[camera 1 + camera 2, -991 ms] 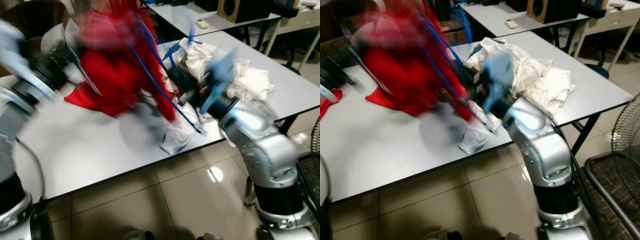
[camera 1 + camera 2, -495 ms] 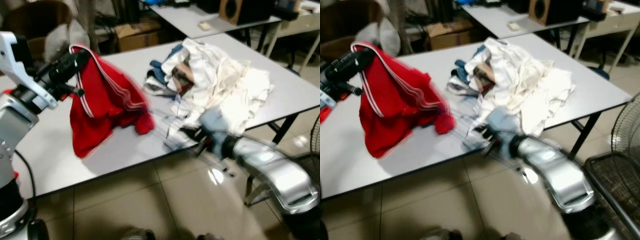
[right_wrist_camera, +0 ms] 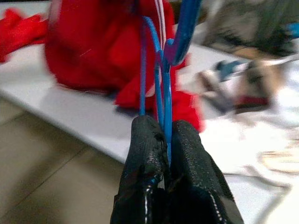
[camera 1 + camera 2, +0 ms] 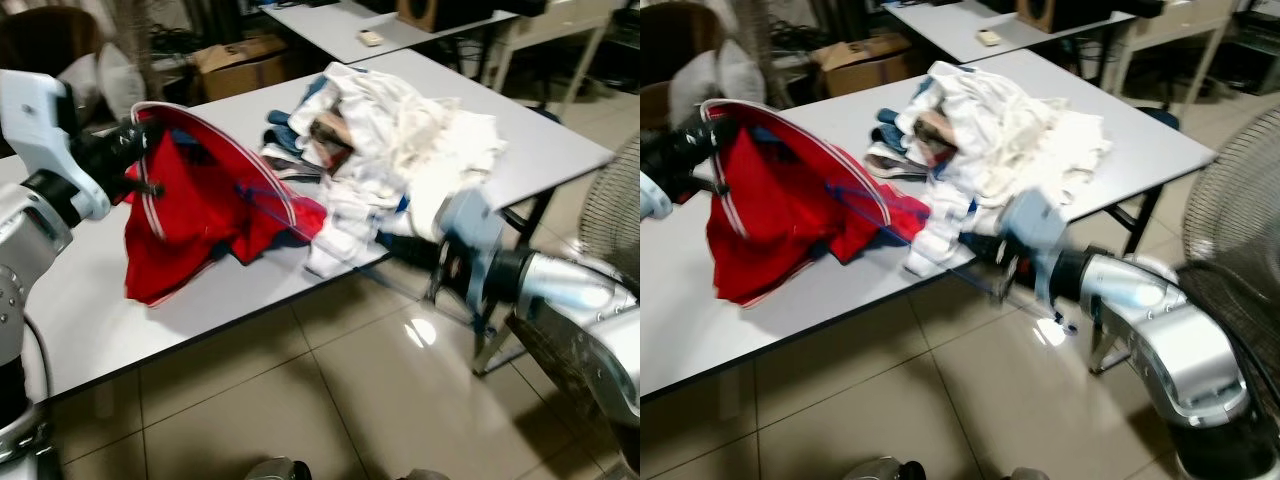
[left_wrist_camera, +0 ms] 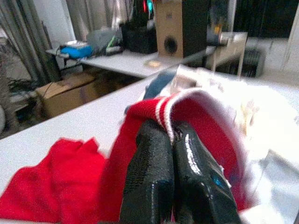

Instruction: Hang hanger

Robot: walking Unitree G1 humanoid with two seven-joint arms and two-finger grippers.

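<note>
Over the near edge of the white table [image 4: 180,300], the red garment [image 4: 185,215] hangs lifted between the two arms, its lower folds draping down onto the tabletop. The left hand [image 5: 170,154] is clenched on the garment's white-striped collar edge [image 5: 164,109], holding that end up at the robot's left. The right hand [image 3: 164,140] is clamped on the blue hanger [image 3: 163,60]; the wrist view shows the thin blue wires running straight out from between its black fingers [image 3: 145,149] into the red cloth. From the head views, a blue bar of the hanger [image 4: 865,205] runs across the front of the garment towards the right arm, which reaches in from beyond the table's edge.

Behind the garment lies a heap of white and mixed laundry [image 4: 400,140], touching or nearly touching the red cloth at its right side. A cardboard box [image 4: 235,65] stands on the floor past the table, and a fan [image 4: 1240,220] stands at the robot's right.

The step in hand appears to be seating the garment on the hanger while it is held aloft; whether the hanger sits fully inside the neck opening cannot be told through the blur. The next move likely calls for working the hanger's end into the garment's opening, over the table.
</note>
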